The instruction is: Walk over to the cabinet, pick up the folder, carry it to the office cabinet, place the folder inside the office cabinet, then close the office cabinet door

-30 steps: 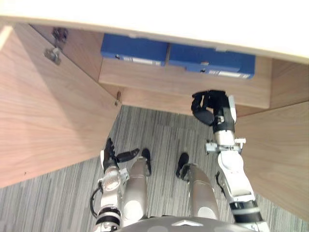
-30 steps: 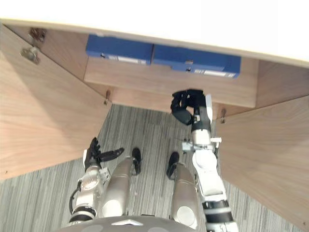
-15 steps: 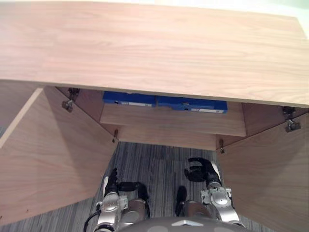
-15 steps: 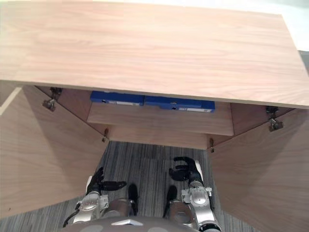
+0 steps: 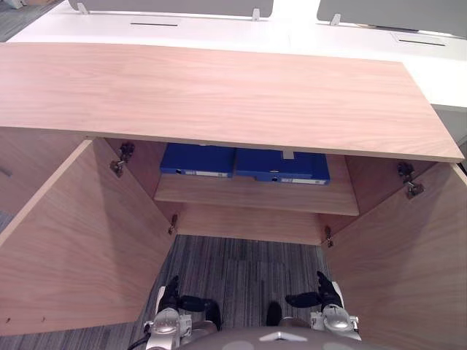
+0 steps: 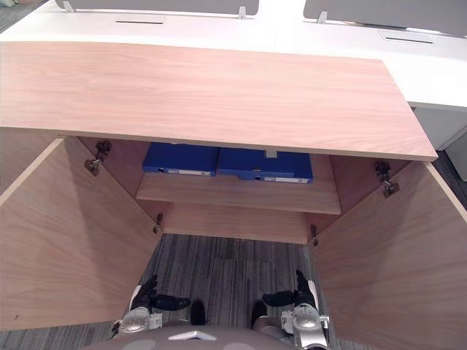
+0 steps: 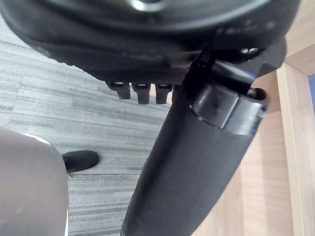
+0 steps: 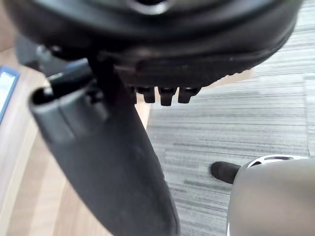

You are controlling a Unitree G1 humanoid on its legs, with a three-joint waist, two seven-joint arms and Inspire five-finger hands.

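Observation:
Three blue folders lie flat on the upper shelf (image 5: 255, 200) of the wooden office cabinet (image 5: 219, 95): one on the left (image 5: 197, 160), two stacked on the right (image 5: 281, 166). Both cabinet doors stand wide open. My left hand (image 5: 171, 295) hangs low in front of the cabinet, open and empty. My right hand (image 5: 321, 295) is low on the other side, fingers straight, thumb pointing inward, holding nothing. In the right wrist view the right hand (image 8: 108, 162) shows its thumb stretched out over the carpet. The left hand (image 7: 197, 162) looks the same in its own wrist view.
The left door (image 5: 80, 240) and the right door (image 5: 401, 255) swing out towards me on either side. Grey striped carpet (image 5: 241, 270) lies between them. Behind the cabinet stands a white desk (image 5: 292, 29) with grey screens.
The camera has tilted up, so the whole cabinet top shows now. My right hand has come down from the shelf front to my side and its fingers have uncurled. The left hand stays low.

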